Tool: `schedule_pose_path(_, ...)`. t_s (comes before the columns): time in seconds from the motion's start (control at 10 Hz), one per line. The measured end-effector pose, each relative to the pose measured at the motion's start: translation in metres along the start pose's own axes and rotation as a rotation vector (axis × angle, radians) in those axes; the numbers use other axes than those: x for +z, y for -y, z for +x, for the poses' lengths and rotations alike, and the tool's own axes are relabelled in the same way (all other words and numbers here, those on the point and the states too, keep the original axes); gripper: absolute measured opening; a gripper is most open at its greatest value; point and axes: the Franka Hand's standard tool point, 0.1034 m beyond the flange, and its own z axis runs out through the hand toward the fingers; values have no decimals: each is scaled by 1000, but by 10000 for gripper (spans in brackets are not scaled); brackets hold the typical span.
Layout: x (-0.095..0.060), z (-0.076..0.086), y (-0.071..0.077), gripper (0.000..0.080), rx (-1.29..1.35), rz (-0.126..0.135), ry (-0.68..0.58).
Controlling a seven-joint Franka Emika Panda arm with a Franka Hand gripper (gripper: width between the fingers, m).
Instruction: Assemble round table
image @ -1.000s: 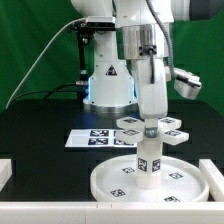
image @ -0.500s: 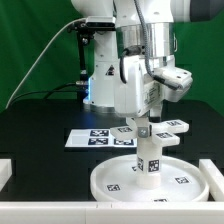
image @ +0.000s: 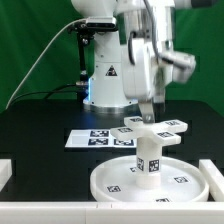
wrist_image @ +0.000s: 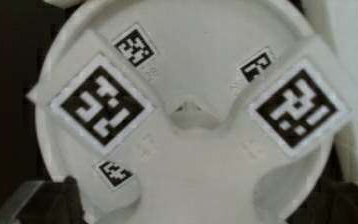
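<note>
The round disc (image: pixel 110 180) lies flat at the front of the black table. The short thick leg (image: pixel 148 160) stands upright at its middle. The cross-shaped base (image: pixel 160 128) sits level on top of the leg. My gripper (image: pixel 148 112) hangs just above the cross's middle, fingers pointing down, open and holding nothing. In the wrist view the cross-shaped base (wrist_image: pixel 194 110) fills the picture with two large tags, and the disc (wrist_image: pixel 131 45) shows below it. My gripper (wrist_image: pixel 194 205) shows only as dark fingertips (wrist_image: pixel 48 202) at the two sides, set wide apart.
The marker board (image: pixel 92 139) lies behind the disc toward the exterior view's left. The white robot base (image: pixel 108 80) stands at the back. White raised edges show at the front left (image: pixel 5 172) and front right (image: pixel 214 170).
My hand has turned about its vertical axis and risen a little. The cross-shaped base has turned with it and now sits free on the leg, with the fingers above it.
</note>
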Motion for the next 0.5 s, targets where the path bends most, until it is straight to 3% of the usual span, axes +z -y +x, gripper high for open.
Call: schedule_pose_path(0.5,3,0,-2,649,-11,-4,0)
